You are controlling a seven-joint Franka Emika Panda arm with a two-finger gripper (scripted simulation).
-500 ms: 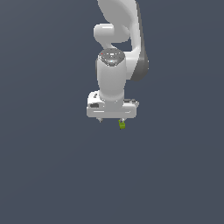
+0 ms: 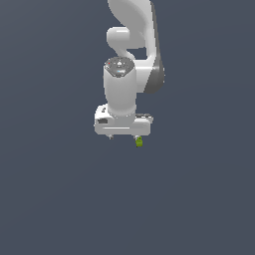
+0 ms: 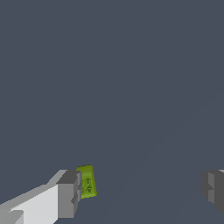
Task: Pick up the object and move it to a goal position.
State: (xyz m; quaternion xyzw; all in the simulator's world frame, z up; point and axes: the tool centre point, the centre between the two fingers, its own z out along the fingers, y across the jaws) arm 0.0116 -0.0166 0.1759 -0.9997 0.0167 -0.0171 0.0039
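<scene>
**Jaws wide apart, green piece against one finger**

The jaws stood wide apart: in the wrist view one grey fingertip sat far from the other at the opposite edge of the frame, with bare dark ground between them. The gripper was therefore not clamped on anything. The object, a small lime-green block with dark marks, lay right against the inner face of the one fingertip, touching it or very nearly so; which, the view did not settle.

In the exterior view the gripper pointed straight down from the white arm, and the object showed just under the finger on the exterior view's right. Whether it rested on the dark floor or hung off it could not be told, since no shadow or edge gave height.

Judged from this, the grasp was not yet made. The block sat off-centre, so closing would likely push it sideways before both fingers met it.
</scene>
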